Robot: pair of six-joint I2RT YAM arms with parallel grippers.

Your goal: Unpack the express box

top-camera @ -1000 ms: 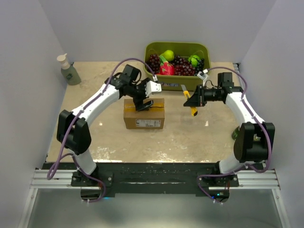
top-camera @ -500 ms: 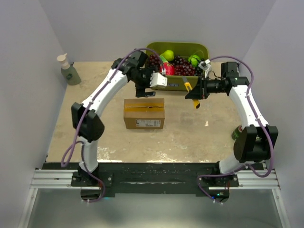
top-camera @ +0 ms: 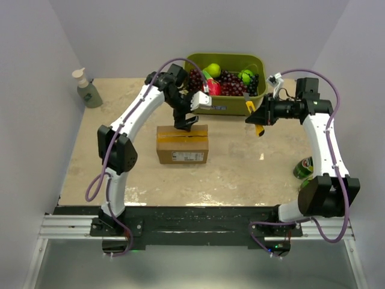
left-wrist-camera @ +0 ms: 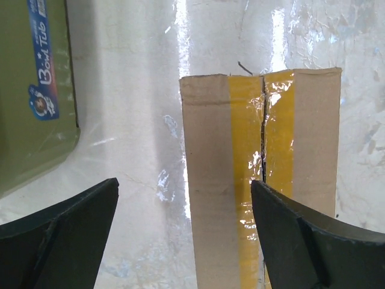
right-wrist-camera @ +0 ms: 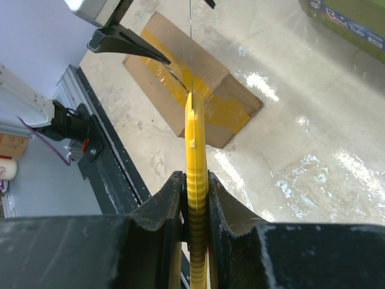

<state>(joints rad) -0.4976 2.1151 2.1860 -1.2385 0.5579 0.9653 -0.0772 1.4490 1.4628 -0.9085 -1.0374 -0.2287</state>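
Now left jaws gape over express box [top-camera: 182, 147]; right jaws clamp a yellow tool [right-wrist-camera: 195, 138].

Your left arm [top-camera: 135, 117], your right arm [top-camera: 322, 141], white links, black joint housings, purple cables [top-camera: 174, 60] looping, left claw [top-camera: 186, 123] with black wedge-shaped fingers [left-wrist-camera: 66, 235].

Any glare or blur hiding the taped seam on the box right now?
Left wrist: glare streaks on the table and sheen on the yellow tape, yet the express box seam reads sharp; the left gripper's fingers show as dark shapes. Right wrist: the yellow cutter in the right gripper crosses the seam; table glare at right. Top external: even light, seam tiny.
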